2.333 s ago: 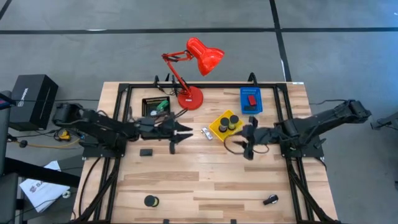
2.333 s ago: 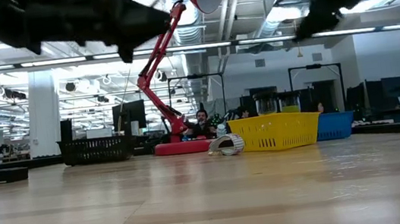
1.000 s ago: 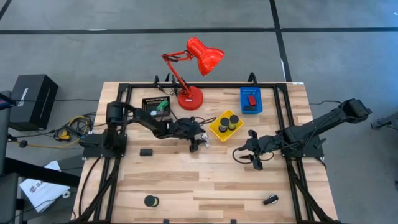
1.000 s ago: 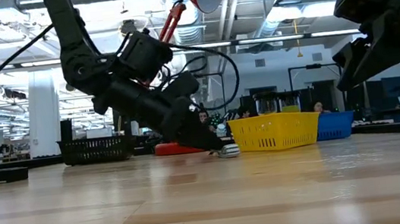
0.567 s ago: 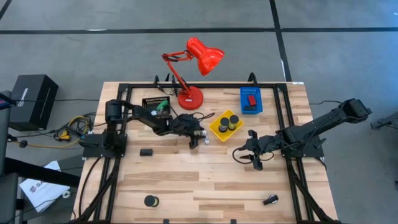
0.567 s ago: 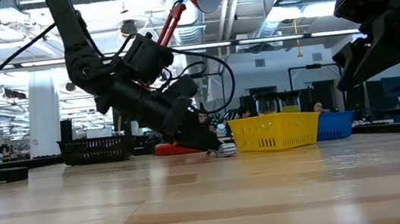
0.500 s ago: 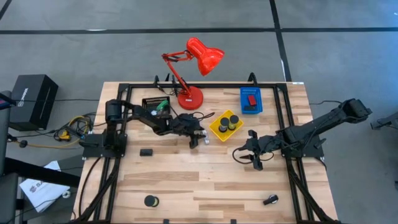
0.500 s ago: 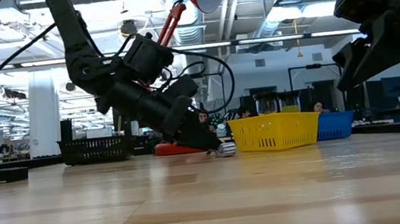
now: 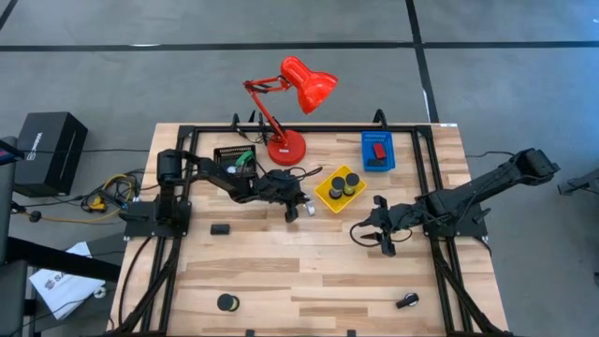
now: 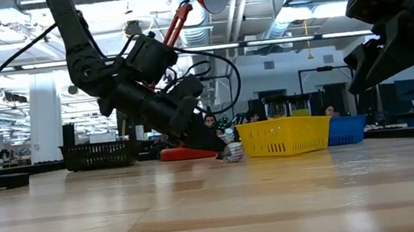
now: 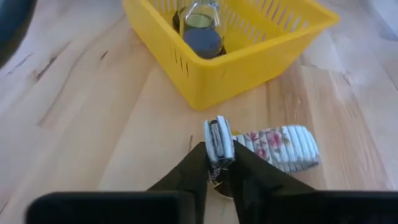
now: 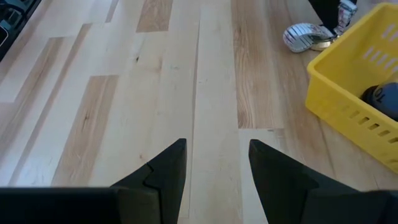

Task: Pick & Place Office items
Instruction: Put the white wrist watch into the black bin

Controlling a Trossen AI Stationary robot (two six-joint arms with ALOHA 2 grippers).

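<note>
Near the yellow tray (image 9: 339,187), a silvery flower-patterned watch strap stands upright between the fingers of my left gripper (image 9: 298,208), which is shut on it. A ribbed flower-patterned piece (image 11: 281,147) lies flat on the table right beside it; whether the two are one thing I cannot tell. In the low view the strap (image 10: 233,152) shows at the gripper's tip. My right gripper (image 9: 377,234) hovers open over bare wood, to the right of the yellow tray, and holds nothing (image 12: 214,163). My left gripper pinches the strap's lower part (image 11: 216,163) between its two fingers (image 11: 193,167), which slant down from the table's left side. The strap's upper end sticks up above the fingertips. Whether its underside rests on the table, the fingers hide.
The yellow tray holds two dark-topped cylinders. A blue tray (image 9: 377,151) with a red block, a black tray (image 9: 234,157) and the red lamp (image 9: 285,126) stand at the far side. A black block (image 9: 220,227), a tape roll (image 9: 227,302) and a small black item (image 9: 406,301) lie nearer.
My left gripper's fingers have shut from partly open onto the watch strap beside the yellow tray. In the low view the strap now sits a little higher and more upright at the fingertips than it lay before.
</note>
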